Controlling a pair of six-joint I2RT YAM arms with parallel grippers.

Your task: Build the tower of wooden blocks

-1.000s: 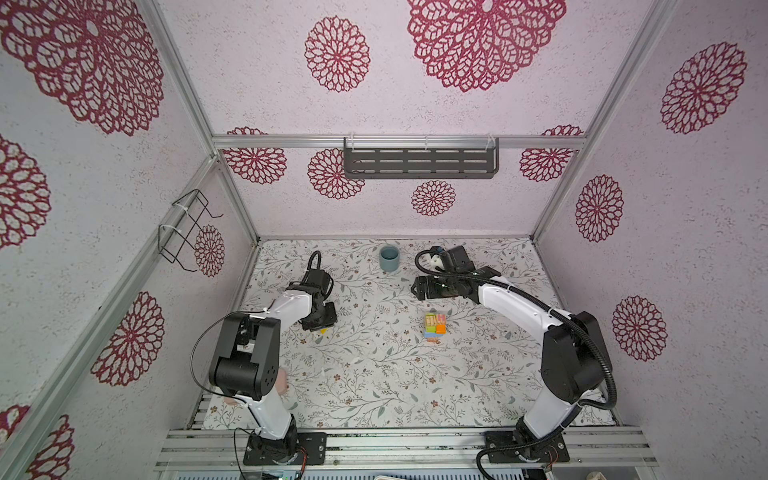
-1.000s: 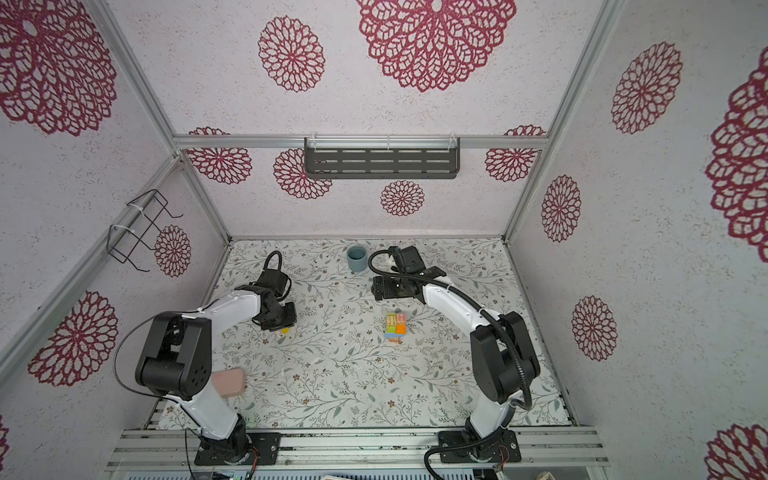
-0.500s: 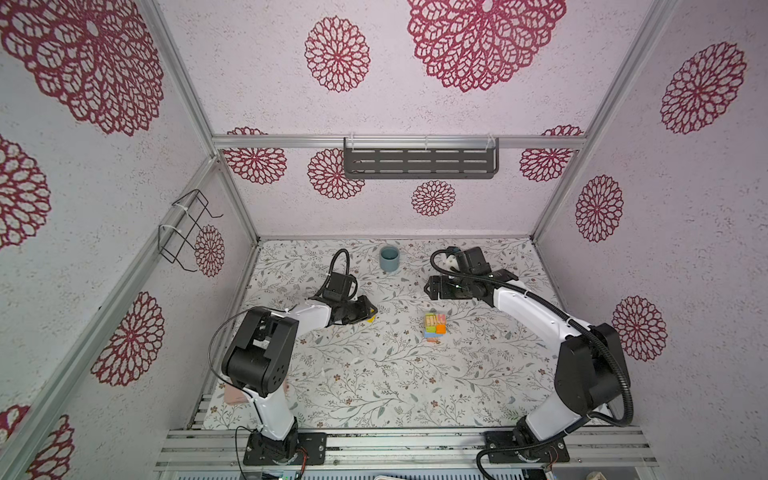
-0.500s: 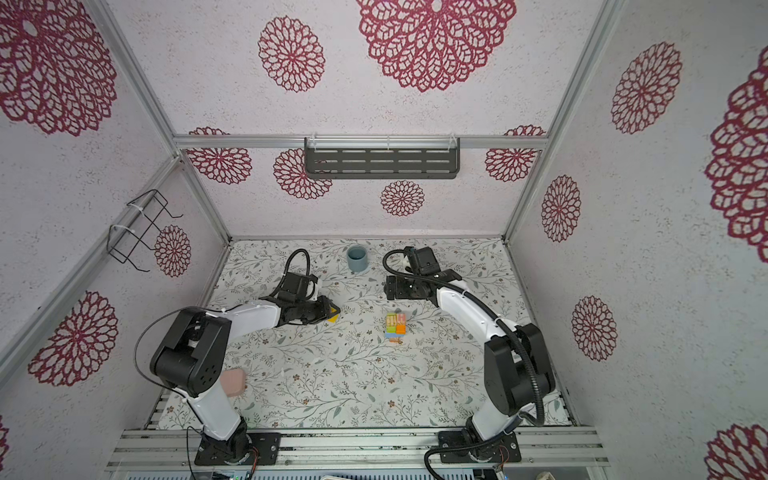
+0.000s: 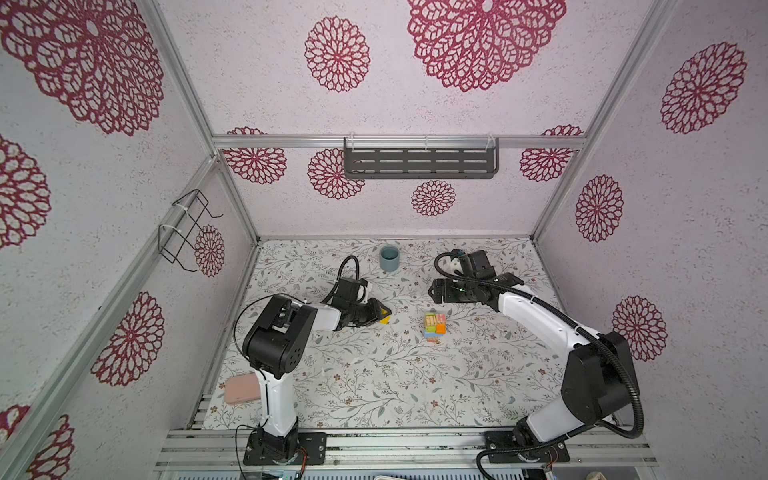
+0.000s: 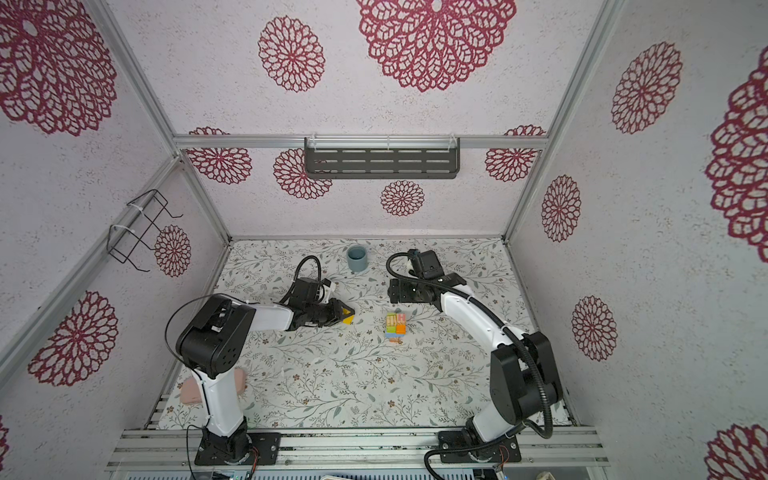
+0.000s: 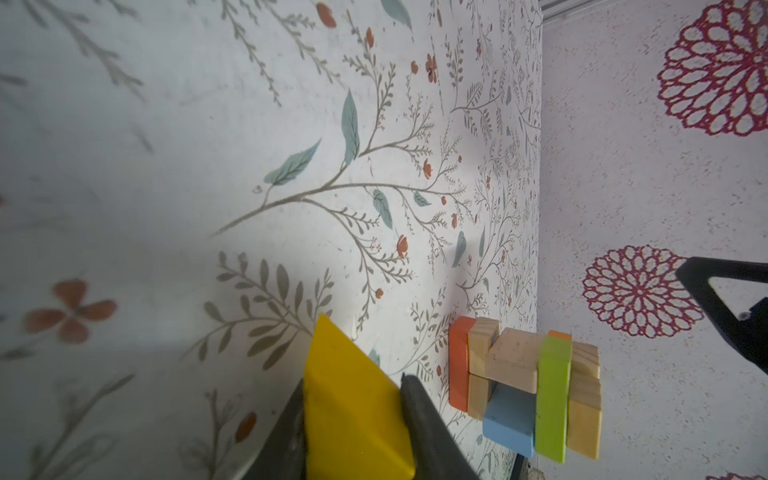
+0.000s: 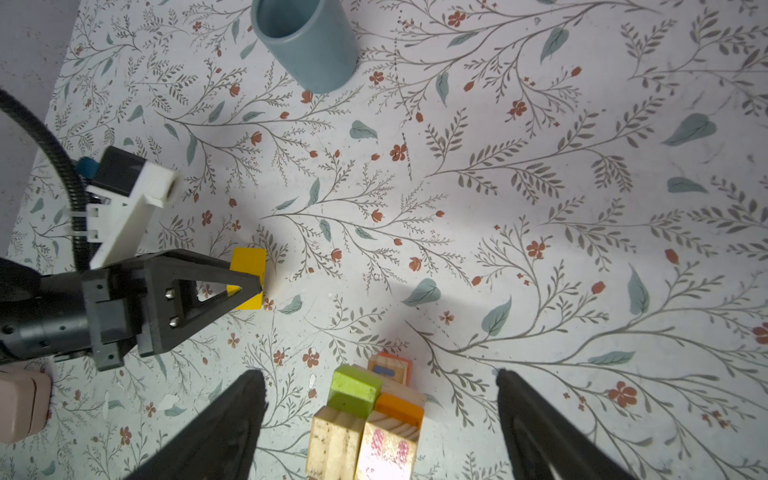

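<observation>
Left gripper point(image 5: 380, 314) is pinching the yellow wedge point(image 5: 385, 320). In the left wrist view the two dark fingers point(image 7: 419, 415) press against opposite faces of the wedge point(image 7: 353, 407), whose pointed end sticks out past the fingertips. The wedge sits low over the floral table point(image 5: 374, 374); can't tell if it touches. The tower point(image 5: 435, 326) stands mid-table, to the right of the wedge and clear of it, with no contact in either top view point(image 6: 395, 325). From the side point(image 7: 528, 386) the stack shows orange and tan blocks at the base, then blue and tan, a green slab, and tan blocks on top. Right gripper point(image 5: 432, 292) has its fingers point(image 8: 232, 415) spread wide and holds nothing. It hangs just behind the tower, which shows between them point(image 8: 370, 415) untouched. Grey-blue cup point(image 5: 389, 258) is upright near the back edge. Pink case point(image 5: 241, 388) lies by the left arm's base.
</observation>
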